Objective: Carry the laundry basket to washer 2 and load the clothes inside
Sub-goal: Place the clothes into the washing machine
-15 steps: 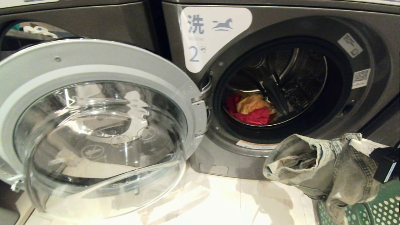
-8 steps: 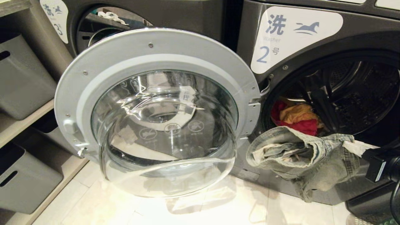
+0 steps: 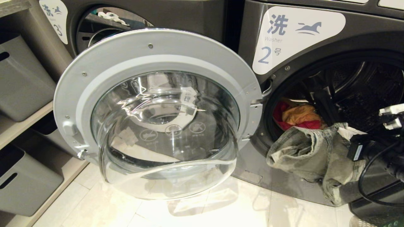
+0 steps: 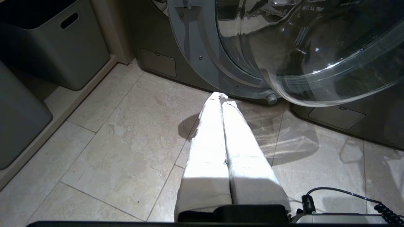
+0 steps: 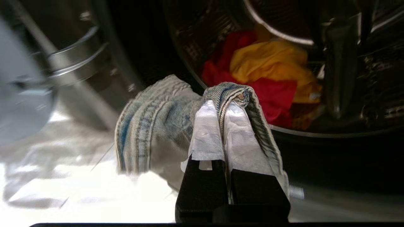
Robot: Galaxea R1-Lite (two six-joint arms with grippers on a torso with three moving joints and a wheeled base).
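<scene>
Washer 2 (image 3: 296, 34) stands with its round glass door (image 3: 157, 110) swung wide open to the left. A yellow garment (image 3: 300, 114) and a pink-red garment (image 3: 284, 121) lie in the drum. My right gripper (image 5: 221, 105) is shut on a fold of the faded denim jeans (image 5: 148, 126), just outside the drum's lower rim, and the rest of the jeans (image 3: 309, 154) hangs below it. The yellow garment (image 5: 268, 60) and the red one (image 5: 274, 97) lie straight ahead of it. My left gripper (image 4: 221, 96) is shut and empty, low over the floor. Only a green sliver of the laundry basket (image 3: 393, 224) shows at the bottom right corner.
The open door juts out over the tiled floor (image 3: 221, 205) to the left of the drum mouth. Another washer, labelled 3 (image 3: 53, 19), stands further left. Grey storage bins (image 3: 22, 78) fill the shelves at the far left.
The head view swung left, so the washers shifted right in the picture. My right gripper has brought the jeans lower and closer to the drum mouth. The left arm has stayed still.
</scene>
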